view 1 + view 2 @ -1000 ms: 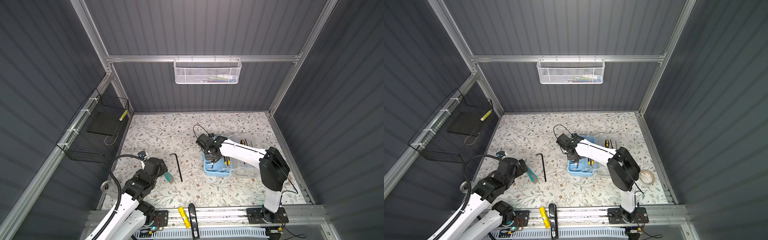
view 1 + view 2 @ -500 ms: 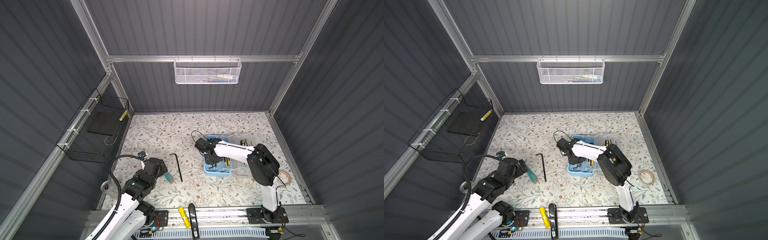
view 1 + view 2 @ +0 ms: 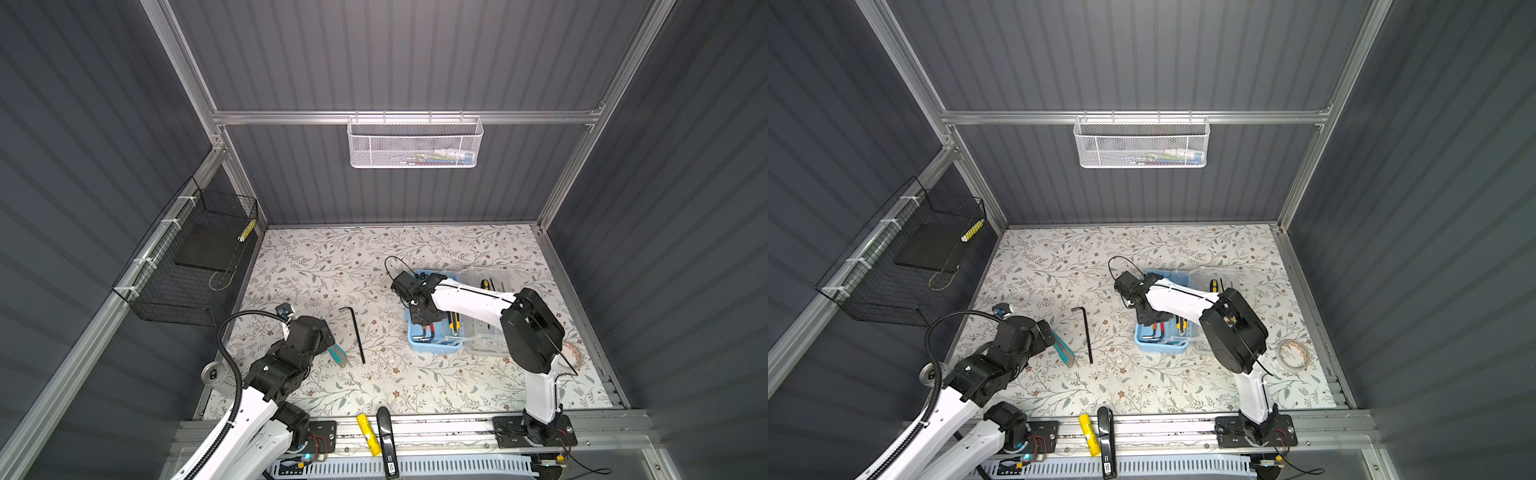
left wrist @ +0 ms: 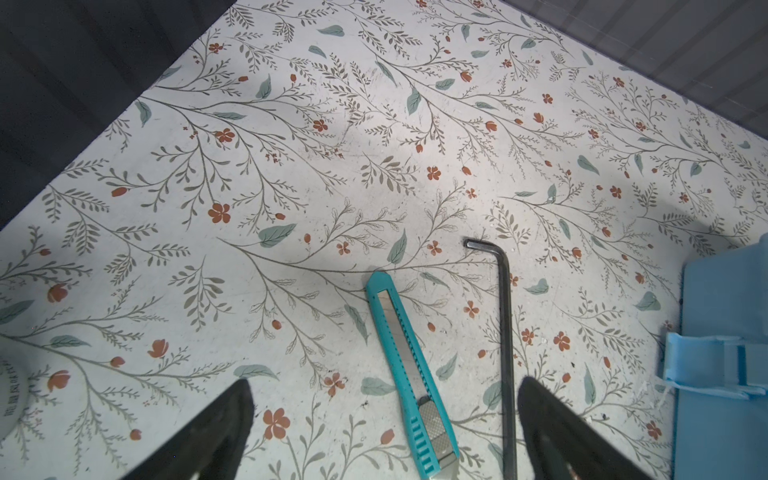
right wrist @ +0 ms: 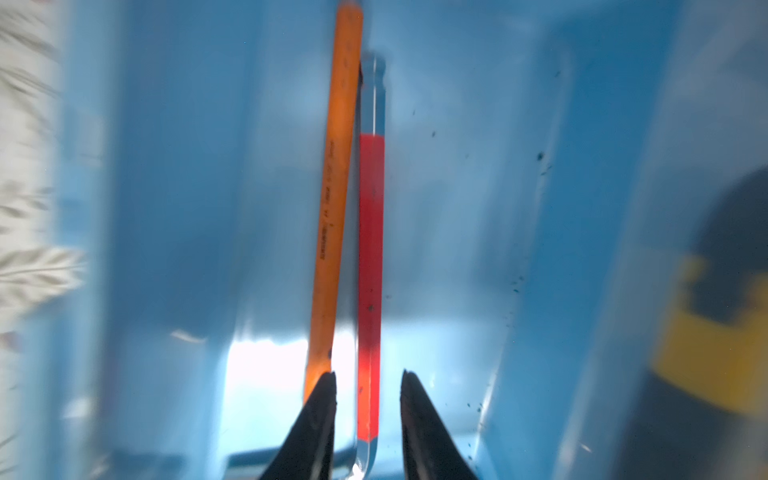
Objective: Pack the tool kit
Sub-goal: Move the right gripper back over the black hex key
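Inside the light-blue case (image 5: 457,208), the red hex key (image 5: 370,249) lies between the slightly parted right fingers (image 5: 316,415), touching neither. The left fingers (image 4: 216,428) hang spread wide over the teal knife (image 4: 409,374).

Floral-print tabletop (image 3: 332,257) bears a black L-shaped hex key (image 3: 356,334), teal plastic utility knife (image 4: 409,374), light-blue plastic case (image 3: 432,349) and perhaps a tape roll (image 3: 1282,352).
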`<state>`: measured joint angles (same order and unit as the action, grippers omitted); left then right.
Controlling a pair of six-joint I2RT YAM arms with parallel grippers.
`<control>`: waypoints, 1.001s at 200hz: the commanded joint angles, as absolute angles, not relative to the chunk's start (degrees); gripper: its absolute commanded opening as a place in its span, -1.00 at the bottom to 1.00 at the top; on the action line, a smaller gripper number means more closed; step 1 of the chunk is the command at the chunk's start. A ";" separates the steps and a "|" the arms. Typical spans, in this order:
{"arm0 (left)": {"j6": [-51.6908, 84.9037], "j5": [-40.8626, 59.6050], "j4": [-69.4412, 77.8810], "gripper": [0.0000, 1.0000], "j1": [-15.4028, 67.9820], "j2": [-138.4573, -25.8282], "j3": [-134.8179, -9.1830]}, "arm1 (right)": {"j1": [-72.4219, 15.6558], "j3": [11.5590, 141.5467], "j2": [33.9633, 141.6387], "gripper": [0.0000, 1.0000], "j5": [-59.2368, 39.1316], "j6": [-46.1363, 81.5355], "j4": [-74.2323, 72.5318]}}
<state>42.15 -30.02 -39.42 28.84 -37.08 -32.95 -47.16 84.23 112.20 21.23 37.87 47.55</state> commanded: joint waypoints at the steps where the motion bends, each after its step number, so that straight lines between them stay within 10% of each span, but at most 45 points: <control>1: 41.13 -31.03 -40.96 0.99 28.89 -36.51 -33.88 | -47.78 86.54 106.41 -0.38 22.16 35.63 46.80; 200: 39.30 -31.30 -44.41 0.99 28.89 -37.41 -36.83 | -60.75 111.41 132.24 -0.25 2.03 18.82 39.61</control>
<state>40.88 -30.65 -42.48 28.84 -36.38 -35.42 -60.10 109.40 130.91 4.25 20.67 38.54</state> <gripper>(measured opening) 0.994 0.374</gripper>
